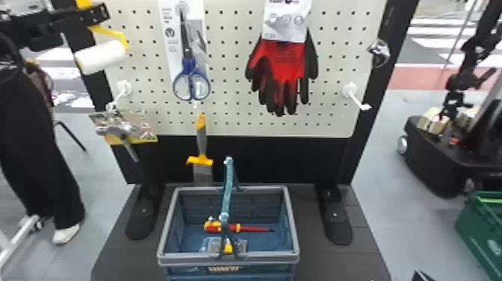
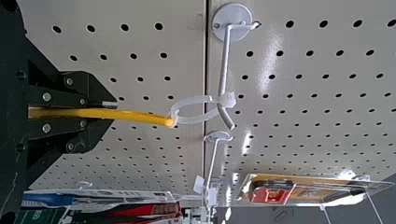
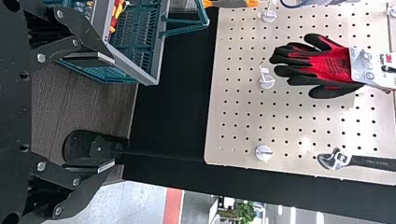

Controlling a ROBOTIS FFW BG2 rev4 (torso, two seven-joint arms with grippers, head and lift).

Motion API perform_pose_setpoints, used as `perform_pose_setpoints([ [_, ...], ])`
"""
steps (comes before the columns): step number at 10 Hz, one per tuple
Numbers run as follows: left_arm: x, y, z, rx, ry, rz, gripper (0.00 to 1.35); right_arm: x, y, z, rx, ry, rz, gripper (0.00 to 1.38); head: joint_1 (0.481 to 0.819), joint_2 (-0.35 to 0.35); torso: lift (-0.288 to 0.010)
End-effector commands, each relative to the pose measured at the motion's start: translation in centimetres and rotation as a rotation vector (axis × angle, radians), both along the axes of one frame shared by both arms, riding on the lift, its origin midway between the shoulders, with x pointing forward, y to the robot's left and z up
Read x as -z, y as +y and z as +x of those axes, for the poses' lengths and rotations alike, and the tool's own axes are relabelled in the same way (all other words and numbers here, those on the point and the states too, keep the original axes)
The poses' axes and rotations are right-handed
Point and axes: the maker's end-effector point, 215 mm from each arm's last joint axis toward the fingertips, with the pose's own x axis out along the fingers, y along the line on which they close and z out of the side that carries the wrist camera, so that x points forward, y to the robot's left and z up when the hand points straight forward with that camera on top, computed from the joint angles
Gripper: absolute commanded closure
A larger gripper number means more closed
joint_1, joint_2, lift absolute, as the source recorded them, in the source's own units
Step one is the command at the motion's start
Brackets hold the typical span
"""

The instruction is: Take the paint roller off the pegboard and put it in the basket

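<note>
While my left gripper [image 1: 81,15] is clamped on the yellow handle [image 2: 95,113] of the paint roller [image 1: 101,56], the handle runs roughly level out from between my fingers, its white cover lying crosswise below them by the pegboard's left edge. Beyond my fingertips, a clear tie loop [image 2: 194,116] joins the handle to the hook [image 2: 224,65], near its bent tip. I judge that the loop must go outward over that tip before I lower anything. The basket [image 1: 163,224] lies low, below the pegboard's bottom edge and to the right of my roller. My left arm is the nearer one to the roller; my right gripper [image 3: 114,112] waits, fingers spread, towards the pegboard's right side.
</note>
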Motion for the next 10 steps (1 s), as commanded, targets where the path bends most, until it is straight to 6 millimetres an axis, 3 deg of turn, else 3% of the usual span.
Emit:
perform_pose_setpoints([
  [1,0.0,-0.2,0.0,0.002,-0.002,0.003,1.15,-0.2,0.0,0.0,0.0,-0.003,-0.001,0.5,0.549,0.0,-0.1],
  [7,-0.7,0.2,-0.1,-0.012,-0.023,0.014,1.15,0.0,-0.1,-0.1,0.001,0.001,-0.001,0.5,0.549,0.0,-0.1],
  [10,-3.0,1.0,-1.5,-0.048,-0.089,0.033,1.15,0.2,-0.1,-0.3,0.001,0.008,0.002,0.5,0.549,0.0,-0.1],
])
